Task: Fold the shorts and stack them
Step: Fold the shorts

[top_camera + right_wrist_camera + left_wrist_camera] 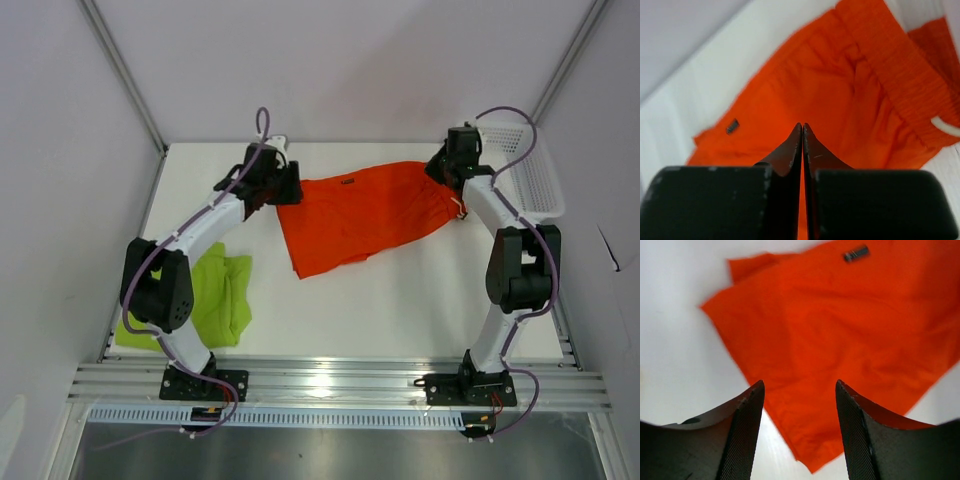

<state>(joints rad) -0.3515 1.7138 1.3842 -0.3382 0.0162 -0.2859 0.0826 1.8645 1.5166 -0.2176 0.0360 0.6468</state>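
Note:
The orange-red shorts (365,215) lie spread flat at the back middle of the table, with the dark tag (856,253) near the far edge. The ribbed waistband (900,75) and pale drawstring (945,126) are at the right end. My left gripper (278,186) hovers open over the left leg hem (805,440), with nothing between its fingers. My right gripper (447,168) is over the waistband end, jaws pressed shut above the cloth (840,90), and no fabric shows pinched between them. The lime green shorts (220,300) lie crumpled at the near left, partly hidden by the left arm.
A white mesh basket (530,170) stands at the back right, just behind the right arm. Pale walls close in the table on three sides. A metal rail (330,380) runs along the near edge by the arm bases.

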